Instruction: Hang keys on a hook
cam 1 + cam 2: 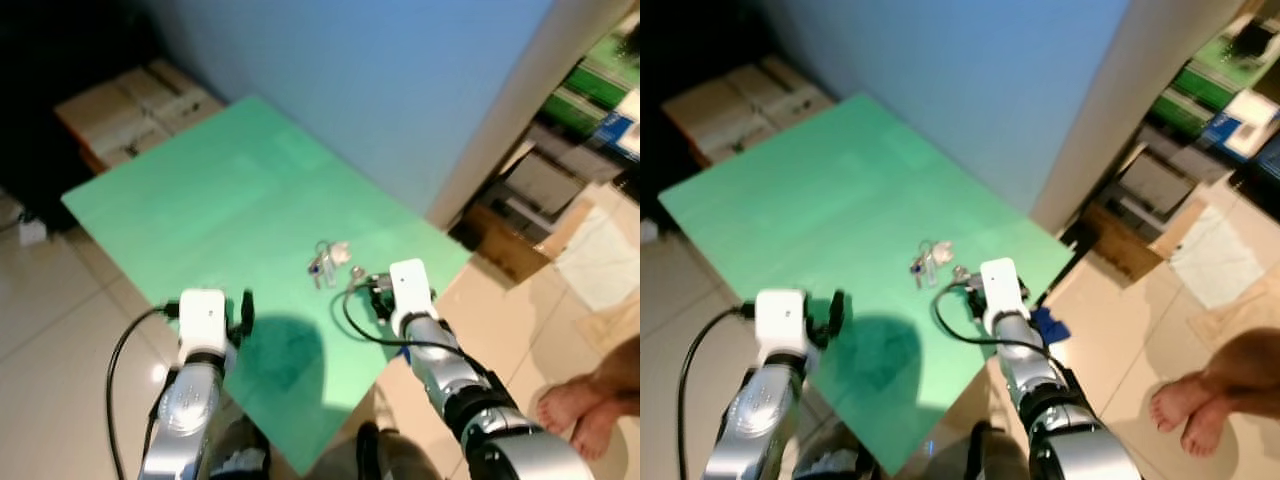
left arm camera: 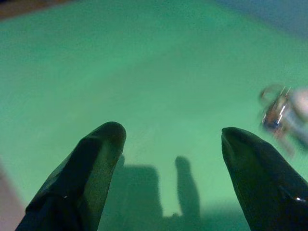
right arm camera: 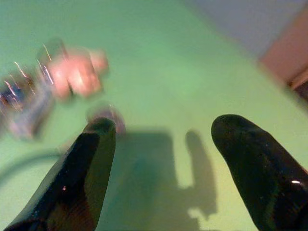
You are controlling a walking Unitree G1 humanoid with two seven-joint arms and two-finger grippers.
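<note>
Both silver arms reach over the green table (image 1: 200, 190). Left gripper (image 2: 168, 137) hovers above the near part of the surface, its 2 fingers spread, holding nothing. Keys (image 1: 328, 261) lie flat on the table, just left of the right gripper (image 3: 161, 127), whose fingers are also spread and empty.

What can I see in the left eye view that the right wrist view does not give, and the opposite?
The left eye view gives both arms, the left gripper open over the table's near edge, the blue wall, cardboard boxes and a person's bare feet. The right wrist view gives the right gripper's open fingertips close beside the keys. Both show the bunch of keys lying on the green table.
</note>
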